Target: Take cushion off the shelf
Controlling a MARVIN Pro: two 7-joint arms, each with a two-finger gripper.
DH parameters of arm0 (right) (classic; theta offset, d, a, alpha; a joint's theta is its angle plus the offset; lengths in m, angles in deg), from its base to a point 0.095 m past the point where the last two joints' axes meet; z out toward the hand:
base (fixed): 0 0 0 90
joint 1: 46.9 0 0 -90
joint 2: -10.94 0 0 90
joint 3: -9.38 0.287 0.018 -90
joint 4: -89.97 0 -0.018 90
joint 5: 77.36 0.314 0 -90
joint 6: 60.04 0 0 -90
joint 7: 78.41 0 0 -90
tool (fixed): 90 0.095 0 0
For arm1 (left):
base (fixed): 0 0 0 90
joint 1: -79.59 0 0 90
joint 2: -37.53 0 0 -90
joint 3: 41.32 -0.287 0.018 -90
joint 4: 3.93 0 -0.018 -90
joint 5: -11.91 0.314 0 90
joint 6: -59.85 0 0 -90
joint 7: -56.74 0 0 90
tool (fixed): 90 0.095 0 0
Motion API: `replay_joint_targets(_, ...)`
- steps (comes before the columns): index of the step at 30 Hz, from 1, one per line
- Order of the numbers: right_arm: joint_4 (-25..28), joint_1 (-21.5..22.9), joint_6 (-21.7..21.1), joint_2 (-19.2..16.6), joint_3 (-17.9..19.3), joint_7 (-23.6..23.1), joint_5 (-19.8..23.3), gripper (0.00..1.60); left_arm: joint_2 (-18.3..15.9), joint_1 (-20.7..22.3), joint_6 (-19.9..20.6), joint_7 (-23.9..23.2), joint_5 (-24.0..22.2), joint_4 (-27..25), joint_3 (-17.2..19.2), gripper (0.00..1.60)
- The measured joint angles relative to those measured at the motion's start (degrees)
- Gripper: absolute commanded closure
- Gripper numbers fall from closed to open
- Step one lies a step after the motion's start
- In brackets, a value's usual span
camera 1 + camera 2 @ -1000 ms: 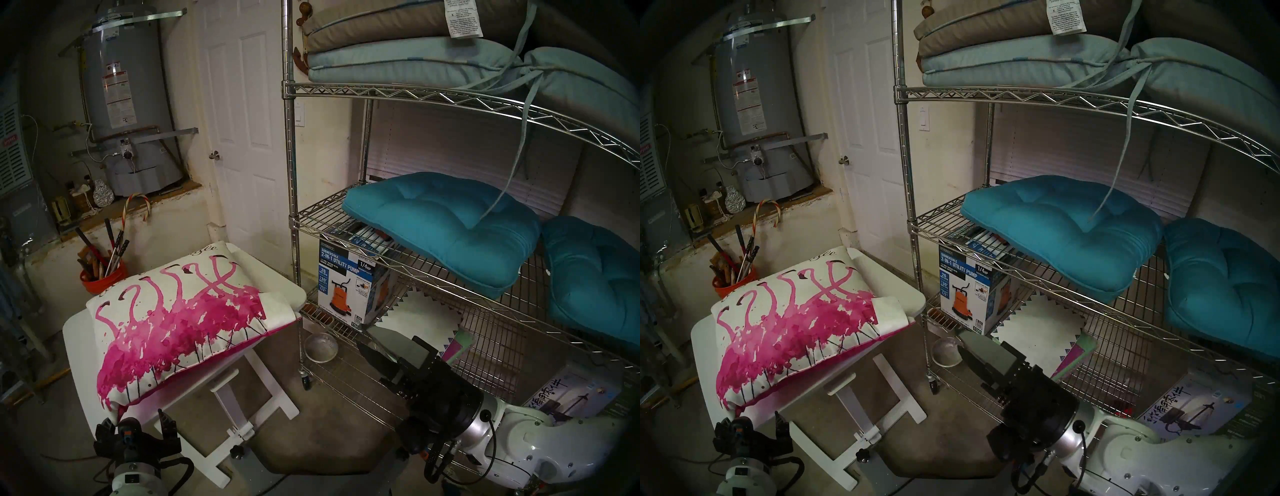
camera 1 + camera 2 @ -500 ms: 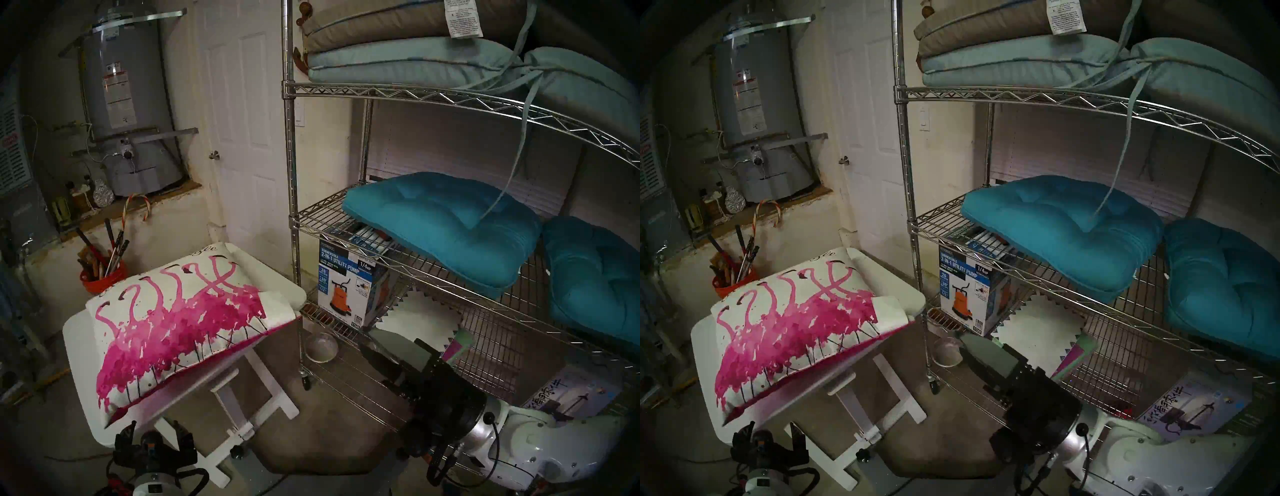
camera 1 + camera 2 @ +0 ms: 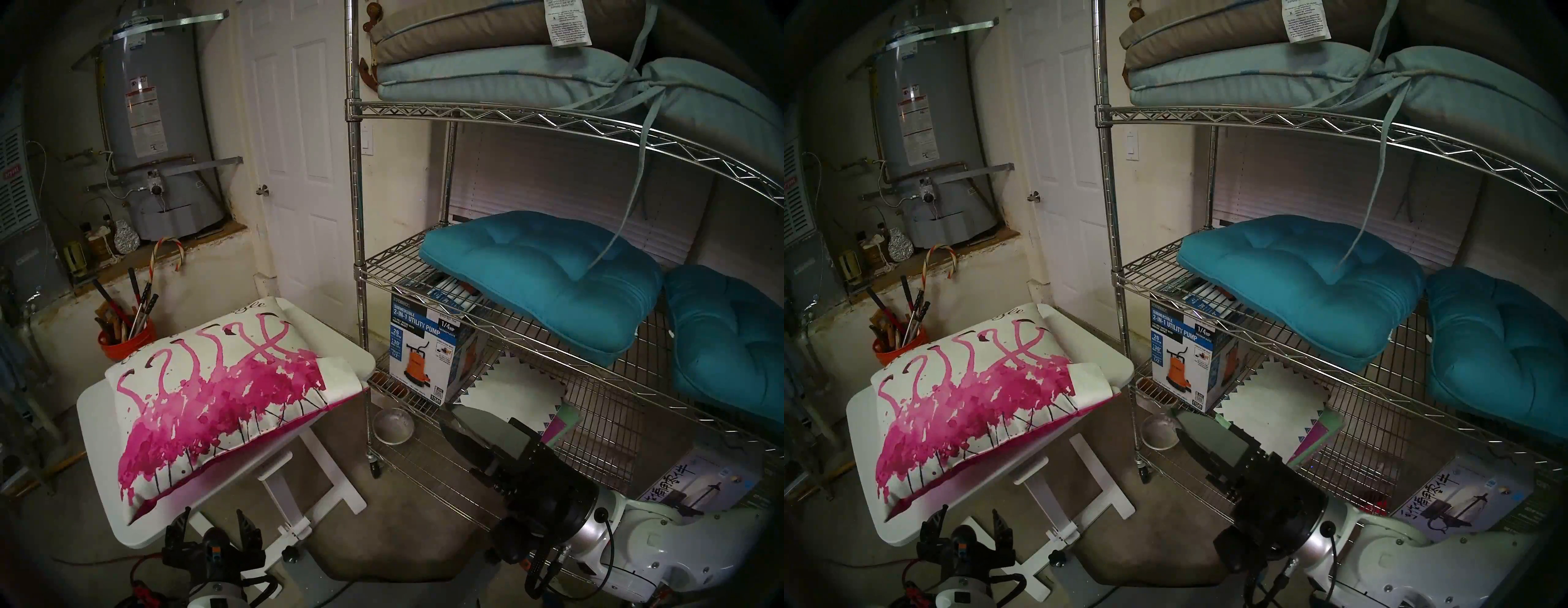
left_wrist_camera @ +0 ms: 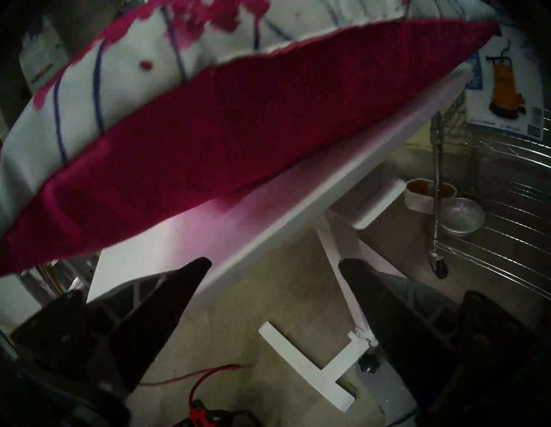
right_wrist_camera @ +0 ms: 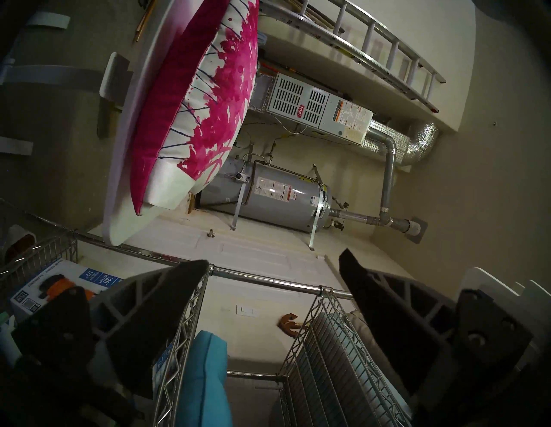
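The cushion (image 3: 220, 395), white with magenta flamingo splashes and a magenta back, lies flat on the small white table (image 3: 95, 424), left of the chrome wire shelf (image 3: 355, 178). It also shows in the right head view (image 3: 975, 403) and both wrist views (image 4: 238, 119) (image 5: 208, 104). My left gripper (image 3: 212, 516) is open and empty, just below the table's near edge, its fingertips apart from the cushion (image 4: 274, 262). My right gripper (image 3: 449, 418) is open and empty, in front of the shelf's lower tier (image 5: 274, 258).
Two teal tufted cushions (image 3: 543, 280) (image 3: 729, 339) lie on the middle tier, with pale blue and tan pads (image 3: 488, 72) on the tier above. A pump box (image 3: 424, 348) and a metal bowl (image 3: 392, 426) sit low by the shelf post. An orange bucket (image 3: 127, 339) stands behind the table.
My left gripper has moved right along the table's near edge and lower in the head views. The cushion lies where it was. The right arm has barely shifted.
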Motion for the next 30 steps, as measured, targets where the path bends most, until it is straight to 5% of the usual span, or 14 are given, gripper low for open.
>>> replay_joint_targets(30, -1.2, -4.1, -3.3, -3.9, 3.8, 5.7, 5.6, 0.0, -4.7, 16.0, 8.8, -4.3, 23.4, -0.2, -10.6, 0.0)
